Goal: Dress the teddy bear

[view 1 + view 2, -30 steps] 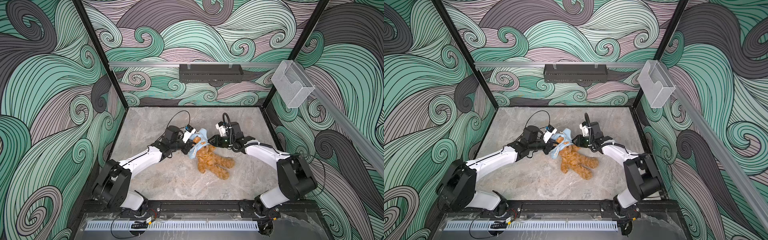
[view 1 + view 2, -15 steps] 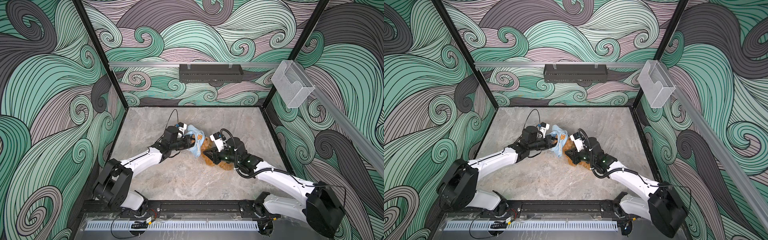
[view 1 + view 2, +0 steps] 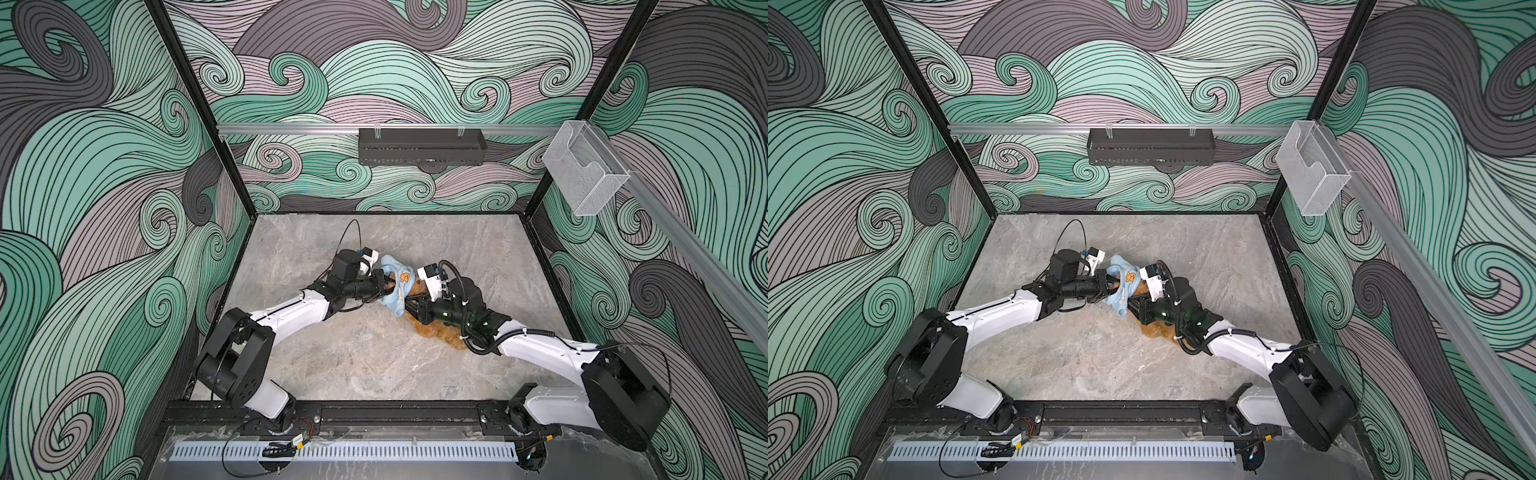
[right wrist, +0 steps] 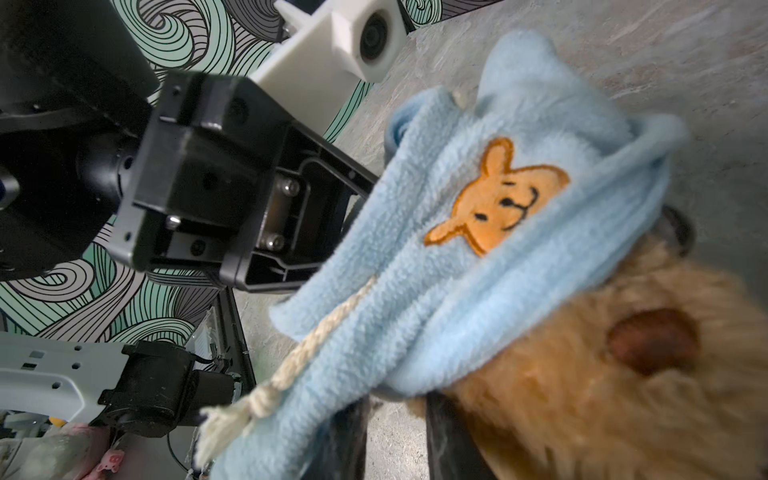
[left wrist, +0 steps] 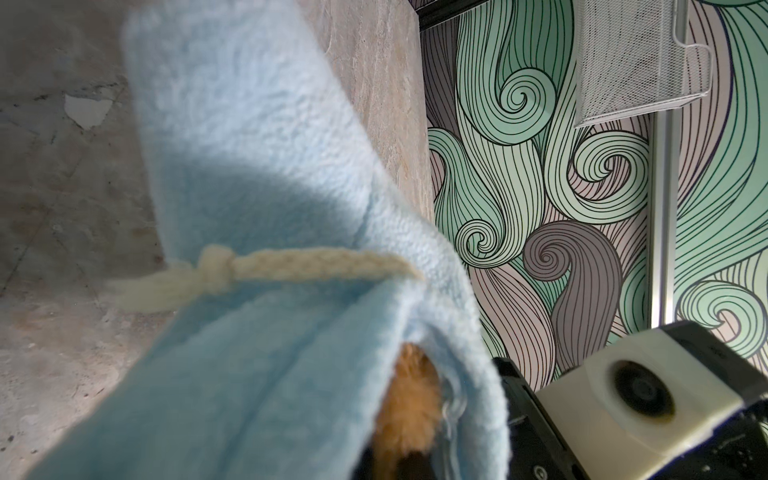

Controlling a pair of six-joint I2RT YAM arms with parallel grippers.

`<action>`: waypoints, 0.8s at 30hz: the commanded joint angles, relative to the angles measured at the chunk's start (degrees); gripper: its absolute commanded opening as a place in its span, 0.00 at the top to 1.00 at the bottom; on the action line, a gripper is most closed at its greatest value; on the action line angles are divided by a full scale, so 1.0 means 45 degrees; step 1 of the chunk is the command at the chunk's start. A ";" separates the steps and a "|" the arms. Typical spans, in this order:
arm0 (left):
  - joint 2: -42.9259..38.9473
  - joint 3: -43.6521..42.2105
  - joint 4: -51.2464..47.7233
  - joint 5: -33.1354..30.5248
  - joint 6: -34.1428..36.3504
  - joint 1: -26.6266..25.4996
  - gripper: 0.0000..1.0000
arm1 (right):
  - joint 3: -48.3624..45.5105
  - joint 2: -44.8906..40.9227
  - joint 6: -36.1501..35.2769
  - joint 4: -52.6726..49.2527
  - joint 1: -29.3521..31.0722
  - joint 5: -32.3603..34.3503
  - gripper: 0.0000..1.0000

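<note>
The teddy bear lies mid-table with golden-brown fur, largely under my right arm; its snout and dark nose show at the lower right of the right wrist view. The light-blue hooded garment with a bear patch hangs over the bear's head, and fur shows inside its opening. My left gripper reaches in from the left, shut on the garment, its tips buried in the fabric. My right gripper sits at the garment's lower hem, open, with its dark fingers apart and bare table between them.
A cream drawstring dangles from the garment. A black tray hangs on the back wall and a clear mesh bin on the right rail. Patterned walls close the grey stone table; both arm bases sit at its front edge.
My right arm moved from the bear's far side to over its body, gripper now at the garment's hem. My left gripper kept its hold and stayed nearly in place.
</note>
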 commanded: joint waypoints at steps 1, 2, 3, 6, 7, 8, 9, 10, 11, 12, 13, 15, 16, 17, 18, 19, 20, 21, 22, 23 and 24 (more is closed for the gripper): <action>0.0177 0.0572 0.0127 0.0596 -0.0107 0.0005 1.00 | 0.0083 0.0064 0.0461 0.0789 0.0029 0.0373 0.69; 0.0187 0.0588 0.0155 0.0655 -0.0086 0.0000 1.00 | 0.0217 0.0147 0.0565 0.0468 0.0029 0.0710 0.69; 0.0201 0.0592 0.0189 0.0698 -0.0067 -0.0023 1.00 | 0.0340 0.0218 0.0689 0.0204 0.0038 0.0960 0.69; 0.0231 0.0613 0.0297 0.0762 -0.0075 -0.0015 1.00 | 0.0739 0.0460 0.1204 -0.0853 0.0153 0.2378 0.75; 0.0241 0.0611 0.0341 0.0833 -0.0084 -0.0015 1.00 | 0.0843 0.0522 0.1326 -0.1167 0.0217 0.2847 0.77; 0.0246 0.0630 0.0410 0.0898 -0.0127 -0.0017 1.00 | 0.0923 0.0564 0.1421 -0.1427 0.0289 0.3315 0.78; 0.0246 0.0650 0.0489 0.0997 -0.0160 -0.0022 1.00 | 0.0910 0.0598 0.1519 -0.1444 0.0374 0.3620 0.78; 0.0263 0.0715 0.0571 0.1094 -0.0172 -0.0050 1.00 | 0.0881 0.0669 0.1631 -0.1236 0.0418 0.3774 0.76; 0.0319 0.0775 0.0550 0.1162 -0.0172 -0.0053 1.00 | 0.0881 0.0780 0.1753 -0.0855 0.0438 0.3742 0.74; 0.0364 0.0812 0.0519 0.1208 -0.0163 -0.0071 1.00 | 0.0900 0.0918 0.1834 -0.0482 0.0478 0.3632 0.72; 0.0429 0.0872 0.0508 0.1248 -0.0153 -0.0075 1.00 | 0.1042 0.1072 0.1923 -0.0186 0.0539 0.3536 0.71; 0.0501 0.0905 0.0460 0.1239 -0.0114 -0.0096 1.00 | 0.1229 0.1310 0.1984 0.0271 0.0651 0.3370 0.69; 0.0531 0.0926 0.0468 0.1230 -0.0104 -0.0094 1.00 | 0.1359 0.1393 0.2022 0.0275 0.0714 0.3458 0.68; 0.0547 0.0939 0.0472 0.1248 -0.0092 -0.0123 1.00 | 0.1461 0.1456 0.2057 0.0105 0.0763 0.3653 0.69; 0.0559 0.0961 0.0471 0.1244 -0.0103 -0.0116 1.00 | 0.1622 0.1511 0.2063 -0.0412 0.0807 0.4031 0.73; 0.0519 0.0978 0.0443 0.1231 -0.0104 -0.0114 1.00 | 0.1815 0.1521 0.2204 -0.1296 0.0819 0.4702 0.79; 0.0483 0.0996 0.0444 0.1164 -0.0107 -0.0113 1.00 | 0.1871 0.1468 0.2487 -0.2230 0.0829 0.5478 0.85; 0.0394 0.0993 0.0442 0.1114 -0.0124 -0.0107 1.00 | 0.1699 0.1388 0.2683 -0.2712 0.0830 0.6154 0.88; 0.0330 0.0968 0.0429 0.1045 -0.0123 -0.0088 1.00 | 0.1450 0.1266 0.2848 -0.2942 0.0811 0.6640 0.90; 0.0247 0.0955 0.0452 0.0988 -0.0158 -0.0056 1.00 | 0.1169 0.1102 0.3029 -0.3090 0.0808 0.7059 0.92; 0.0182 0.0911 0.0443 0.0887 -0.0238 -0.0036 1.00 | 0.0843 0.0975 0.3100 -0.3118 0.0810 0.7378 0.95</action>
